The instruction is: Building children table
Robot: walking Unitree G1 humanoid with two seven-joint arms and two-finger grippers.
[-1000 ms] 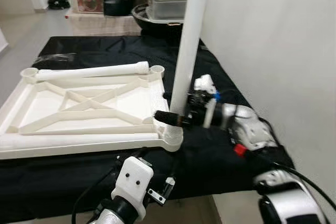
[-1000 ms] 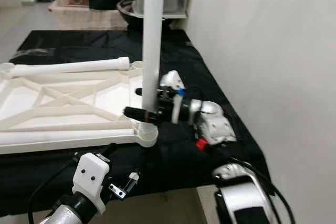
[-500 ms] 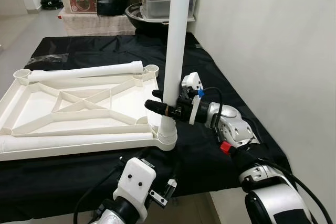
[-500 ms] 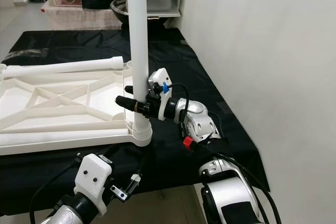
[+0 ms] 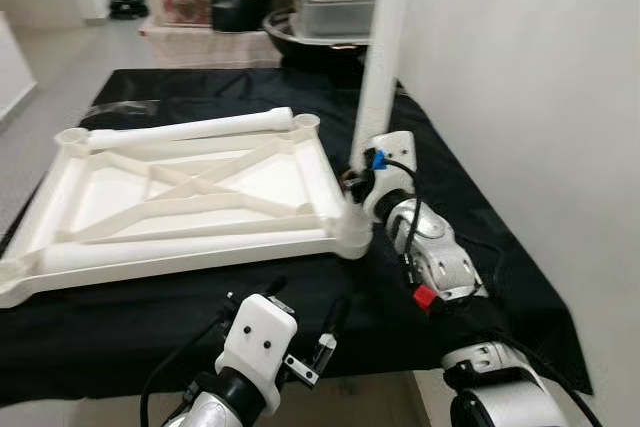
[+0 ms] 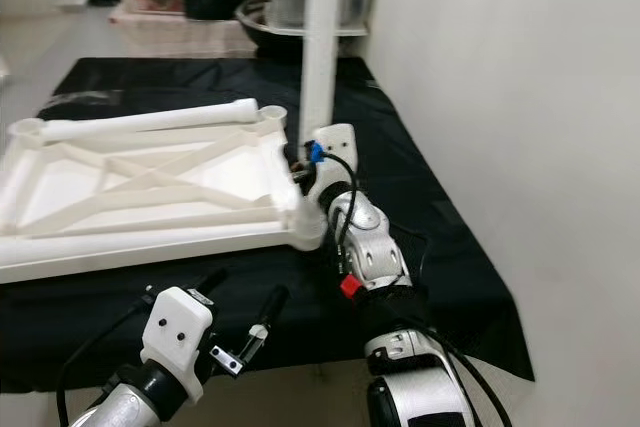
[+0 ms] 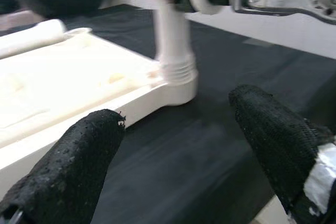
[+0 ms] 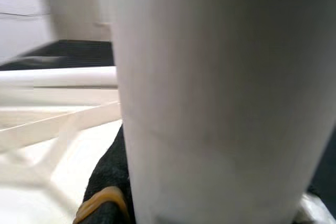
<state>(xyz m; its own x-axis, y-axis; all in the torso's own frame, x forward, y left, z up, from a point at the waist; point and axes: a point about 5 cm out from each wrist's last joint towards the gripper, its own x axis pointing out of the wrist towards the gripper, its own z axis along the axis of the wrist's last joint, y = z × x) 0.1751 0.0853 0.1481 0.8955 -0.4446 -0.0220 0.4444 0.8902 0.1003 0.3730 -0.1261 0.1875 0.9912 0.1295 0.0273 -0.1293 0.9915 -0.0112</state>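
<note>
The white table top (image 5: 200,182) lies upside down on the black cloth. One white leg (image 5: 381,67) stands upright in its near right corner socket (image 5: 352,234). My right gripper (image 5: 357,183) is shut on that leg just above the socket; up close, the leg (image 8: 210,103) has a black finger (image 8: 107,182) beside it. Two more legs lie on the top, one along the far edge (image 5: 190,130) and one along the near edge (image 5: 180,250). My left gripper (image 7: 173,166) hangs open before the table's front edge, short of the socket.
A white wall (image 5: 520,97) runs close along the table's right side. Stacked bins and a dark bowl (image 5: 325,7) stand behind the table. The black cloth (image 5: 470,207) is bare to the right of the leg.
The head camera has shifted. My right wrist has swung from the leg's right side round to its near side, still clasping it. The leg stays upright in the socket.
</note>
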